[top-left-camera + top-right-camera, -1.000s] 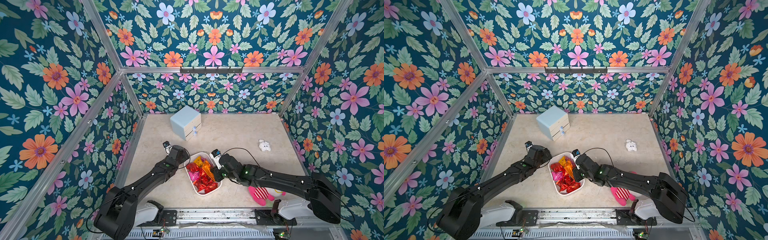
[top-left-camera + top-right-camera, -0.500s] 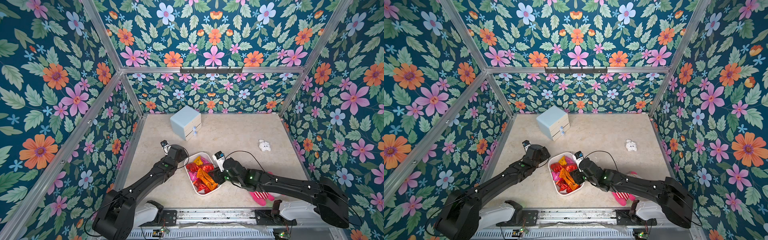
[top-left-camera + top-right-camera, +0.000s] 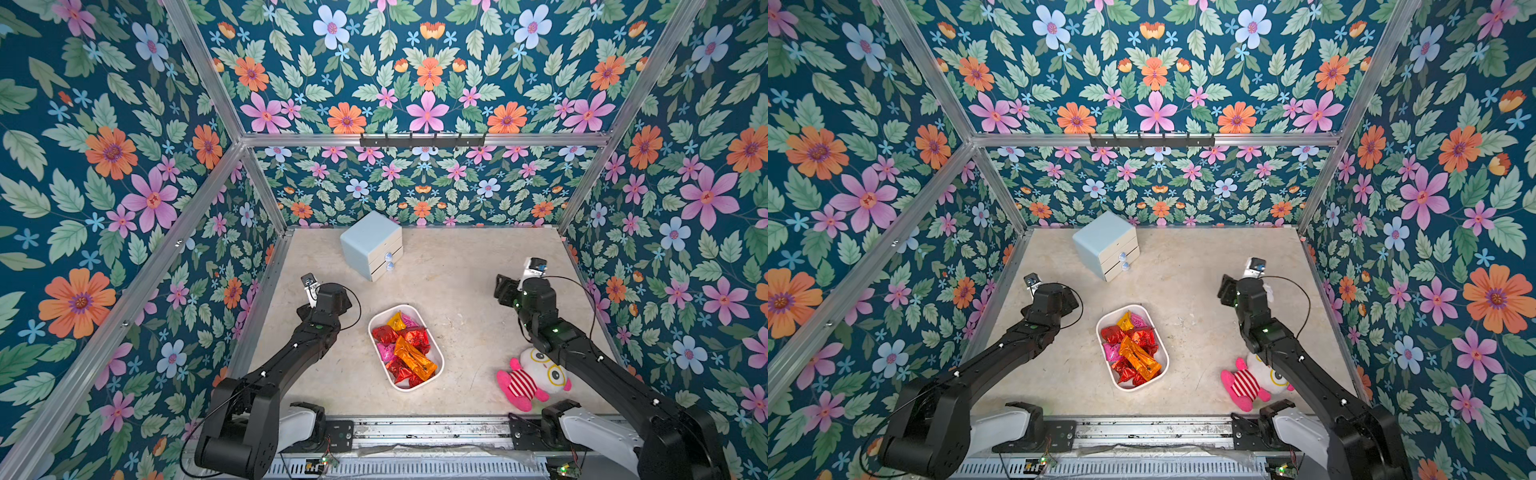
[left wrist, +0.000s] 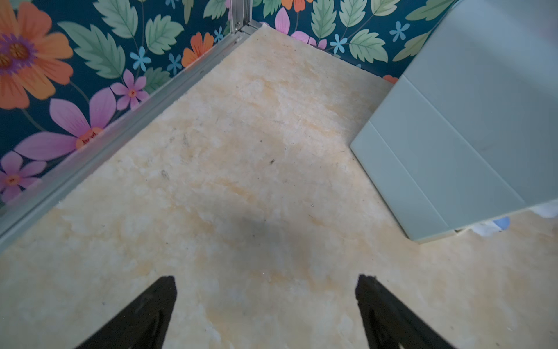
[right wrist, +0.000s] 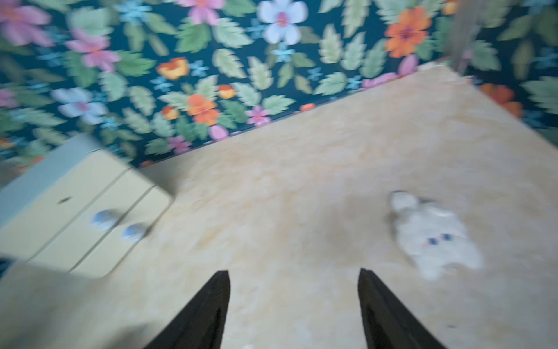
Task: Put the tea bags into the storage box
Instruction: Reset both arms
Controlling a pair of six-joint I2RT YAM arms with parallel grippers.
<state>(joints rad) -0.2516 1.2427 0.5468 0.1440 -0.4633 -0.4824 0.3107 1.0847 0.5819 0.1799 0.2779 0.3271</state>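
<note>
We record that the right fingers (image 5: 208, 308) have withdrawn from the box (image 3: 411, 388) and now stand wide apart and empty. The left fingers (image 4: 145, 311) are also wide and hold nothing. The tea bags (image 3: 409, 353) lie heaped in the box, lower centre of frame. None shows on the beige tabletop (image 3: 457, 257). We judge the task complete. Floral walls enclose the tabletop.
</note>
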